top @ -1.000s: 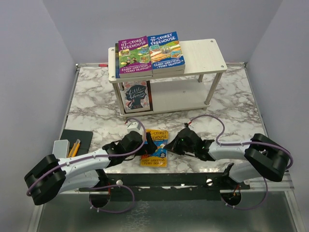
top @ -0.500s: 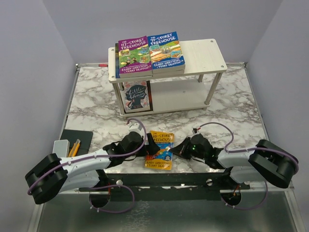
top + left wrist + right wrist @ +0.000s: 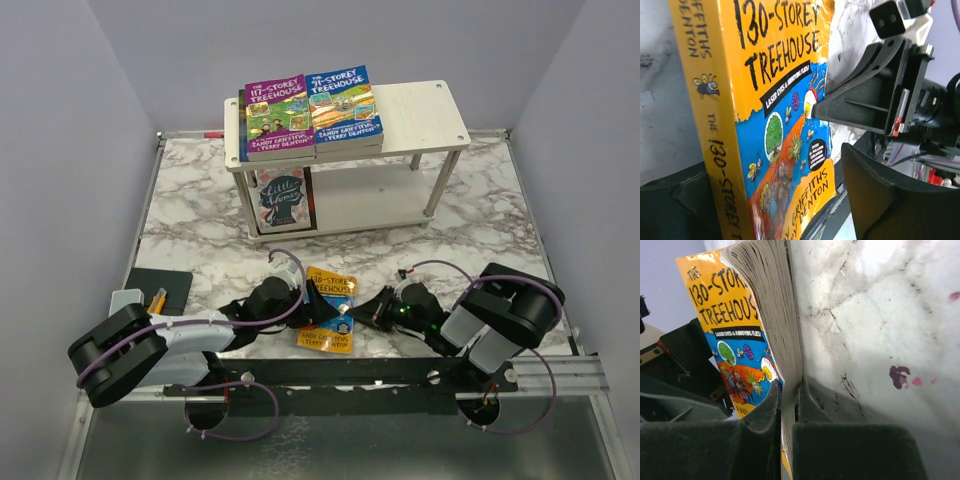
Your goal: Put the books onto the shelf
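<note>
The 130-Storey Treehouse book point(image 3: 329, 312) has an orange-yellow cover with black lettering and a blue cartoon panel. The bench point(image 3: 200, 210) is white marble veined in grey. The shelf point(image 3: 425, 105) is white. Its top books are one purple book point(image 3: 275, 118) and one blue book point(image 3: 343, 103), both with bright cartoon panels.

Marble tabletop point(image 3: 480, 230); dark mat point(image 3: 165, 283) at near-left edge, grey case point(image 3: 124, 298) at its left edge and yellow pencils point(image 3: 157, 299) on it.

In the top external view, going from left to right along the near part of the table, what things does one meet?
grey case → dark mat → left claw → orange book → right claw
</note>
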`<action>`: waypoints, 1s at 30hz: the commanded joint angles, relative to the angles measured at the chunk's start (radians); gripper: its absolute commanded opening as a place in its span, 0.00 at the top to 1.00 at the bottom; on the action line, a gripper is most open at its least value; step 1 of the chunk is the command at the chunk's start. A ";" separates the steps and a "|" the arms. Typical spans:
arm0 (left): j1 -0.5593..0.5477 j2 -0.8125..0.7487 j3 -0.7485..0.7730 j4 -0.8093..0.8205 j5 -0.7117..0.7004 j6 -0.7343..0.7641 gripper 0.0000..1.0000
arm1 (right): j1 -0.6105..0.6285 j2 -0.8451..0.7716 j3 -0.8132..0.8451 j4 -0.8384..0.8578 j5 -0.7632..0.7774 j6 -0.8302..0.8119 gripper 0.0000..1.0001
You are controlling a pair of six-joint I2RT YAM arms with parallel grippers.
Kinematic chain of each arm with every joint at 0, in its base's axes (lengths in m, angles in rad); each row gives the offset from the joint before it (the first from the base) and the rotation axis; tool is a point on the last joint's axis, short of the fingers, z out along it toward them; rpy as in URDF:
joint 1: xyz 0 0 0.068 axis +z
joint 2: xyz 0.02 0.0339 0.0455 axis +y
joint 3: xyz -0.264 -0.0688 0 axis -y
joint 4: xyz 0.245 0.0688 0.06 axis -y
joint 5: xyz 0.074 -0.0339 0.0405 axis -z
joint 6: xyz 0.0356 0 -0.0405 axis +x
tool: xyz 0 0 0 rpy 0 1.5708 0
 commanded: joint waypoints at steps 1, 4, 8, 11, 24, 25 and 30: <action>-0.014 0.053 -0.038 -0.046 0.149 -0.026 0.28 | 0.015 0.164 -0.083 -0.170 -0.051 -0.040 1.00; -0.012 0.045 -0.030 -0.046 0.149 -0.027 0.43 | 0.015 0.212 -0.089 -0.102 -0.062 -0.030 1.00; -0.009 0.029 -0.024 -0.062 0.142 -0.028 0.62 | 0.014 0.253 -0.102 -0.034 -0.067 -0.019 1.00; -0.007 0.006 -0.017 -0.081 0.135 -0.029 0.78 | 0.014 0.269 -0.114 0.002 -0.066 -0.013 1.00; 0.002 -0.137 0.089 -0.326 0.051 0.006 0.54 | 0.013 0.200 -0.138 -0.019 -0.044 -0.012 1.00; 0.005 -0.152 0.091 -0.346 0.041 0.010 0.47 | 0.012 0.192 -0.137 -0.029 -0.042 -0.015 1.00; 0.019 -0.202 0.074 -0.392 0.032 0.009 0.30 | 0.012 0.162 -0.130 -0.076 -0.034 -0.023 1.00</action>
